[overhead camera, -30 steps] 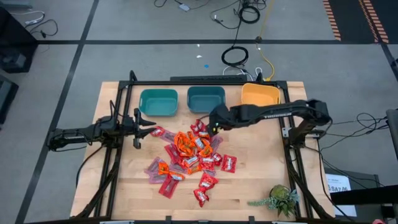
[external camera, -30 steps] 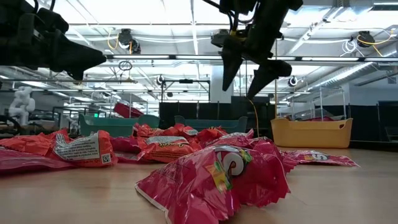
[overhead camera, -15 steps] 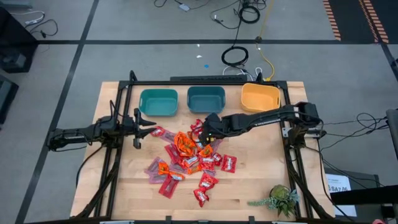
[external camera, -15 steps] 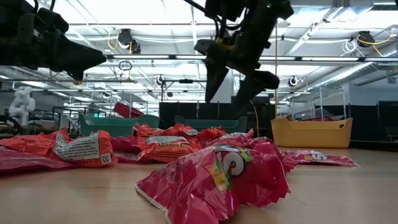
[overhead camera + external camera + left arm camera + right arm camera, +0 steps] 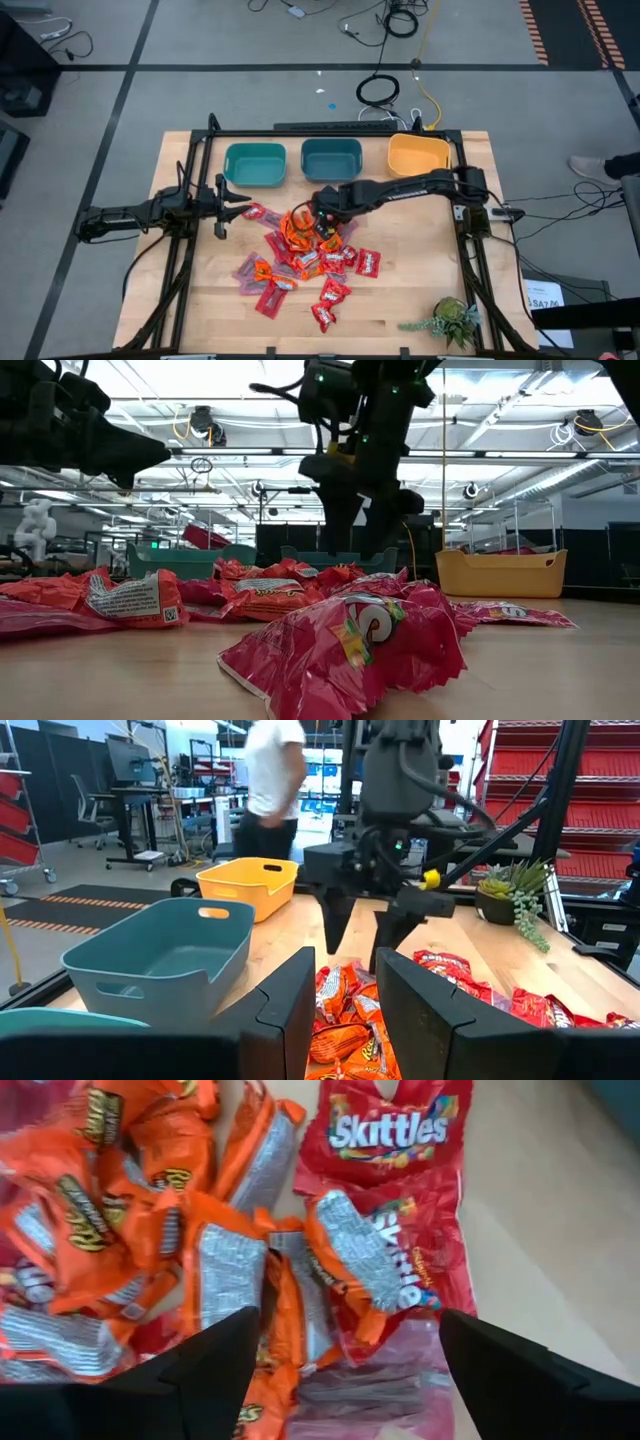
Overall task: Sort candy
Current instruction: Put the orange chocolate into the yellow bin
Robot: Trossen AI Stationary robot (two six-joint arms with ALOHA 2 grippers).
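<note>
— Orange and red wrappers, that's the candy (image 5: 305,250), heaped mid-surface (image 5: 420,300) in front of the two teal bins (image 5: 254,164) and the yellow bin (image 5: 418,154). Which step is this?

— A pick, I'd judge. The right claw (image 5: 318,221) hangs just over the pile's far side, fingers spread wide, nothing between them.

— And the left claw (image 5: 238,204)?

— Waiting at the pile's left edge, fingers part-way apart and empty.

— Next move?

— Probably drop onto one orange packet and close without dragging its neighbours, since they overlap.

— Any writing?

— "Skittles" on a red packet (image 5: 395,1130); the orange lettering is crumpled but reads "Reese's".
</note>
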